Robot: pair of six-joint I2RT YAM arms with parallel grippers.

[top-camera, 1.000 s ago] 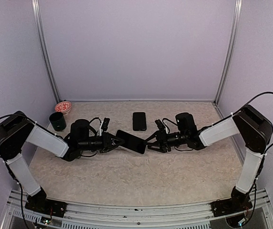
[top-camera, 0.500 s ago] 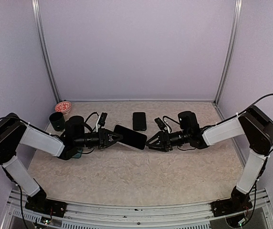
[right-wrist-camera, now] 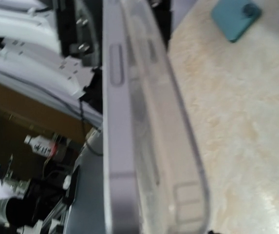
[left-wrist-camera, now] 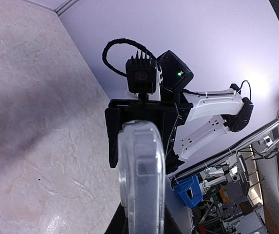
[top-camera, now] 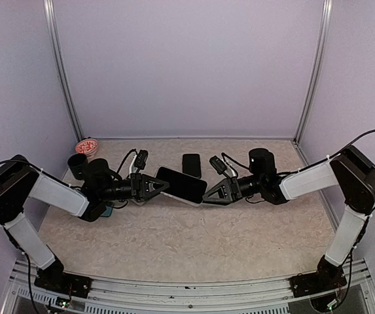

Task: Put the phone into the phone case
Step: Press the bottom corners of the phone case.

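Left hand (top-camera: 163, 185) is pinching almost fully closed on the left end of the phone (top-camera: 182, 186). The phone is hanging clear of the worktop (top-camera: 194, 248) in the middle of the overhead frame, its dark face tilting up toward the camera. Right hand (top-camera: 209, 194) is meeting the phone's other end from the right. Its jaws are standing partway apart with that end sitting at their tips, and I cannot tell whether they are pressing on it.

In the left wrist view, the clear phone case (left-wrist-camera: 141, 175) is showing edge-on, rising from between the left fingers at the bottom of the frame. The right hand's black body is facing it just beyond.

In the right wrist view, the phone's pale lilac edge is running blurred from top to bottom down the centre. The clear case is lying along its right side, and I cannot tell how far the phone is seated in it.

A teal object (top-camera: 106, 210) is lying on the worktop just under the left forearm, left of centre in the overhead frame. Just beyond the raised phone, a small black rectangular object (top-camera: 191, 165) is lying flat near the centre. Further back on the left, a black cup (top-camera: 77, 165) is standing partly hidden by the left arm. A red-and-white bowl (top-camera: 86, 146) is sitting just behind it, near the back wall.
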